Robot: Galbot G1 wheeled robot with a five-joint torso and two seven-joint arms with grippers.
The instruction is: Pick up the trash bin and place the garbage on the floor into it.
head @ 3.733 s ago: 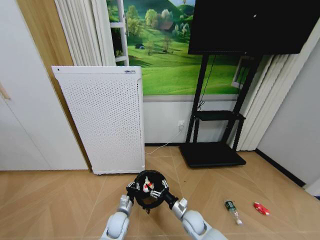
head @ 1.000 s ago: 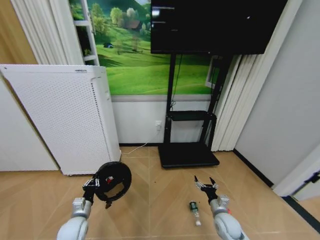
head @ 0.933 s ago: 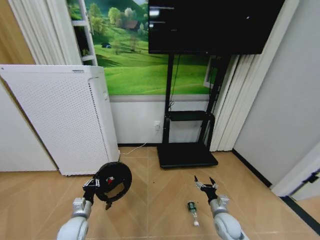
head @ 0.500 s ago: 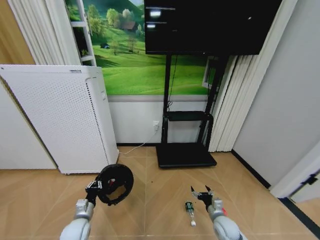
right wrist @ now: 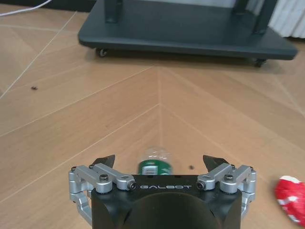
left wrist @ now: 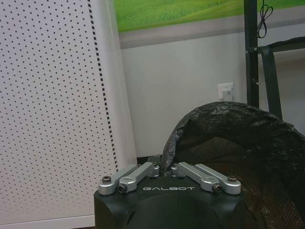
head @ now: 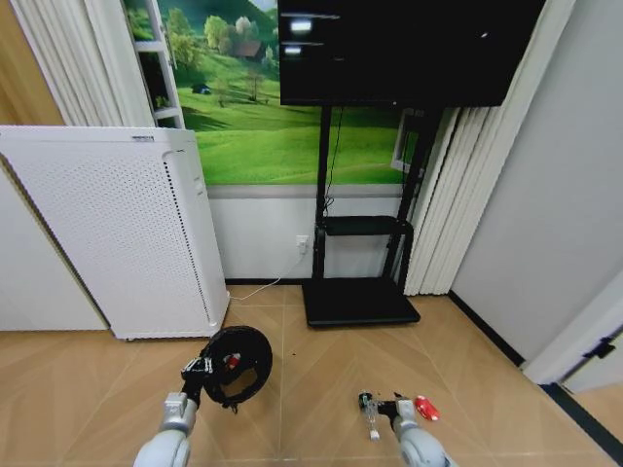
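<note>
Hovering at lower centre, the right pincer point(right wrist: 159, 164) gapes astride the small green-labelled plastic bottle point(right wrist: 153, 162). It should drop squarely before pinching. The left pincer point(left wrist: 165, 171) grips the black mesh trash bin point(head: 237, 364).

Black "GALBOT"-marked gripper point(right wrist: 159, 162) with silver screwed links.

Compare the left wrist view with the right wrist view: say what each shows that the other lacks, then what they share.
Left wrist view alone: the left gripper shut on the rim of the black trash bin, with the white perforated appliance and a wall outlet behind. Right wrist view alone: the right gripper open just above the floor, the bottle lying between its fingers, and the red wrapper off to one side. Both share the black TV stand.
</note>
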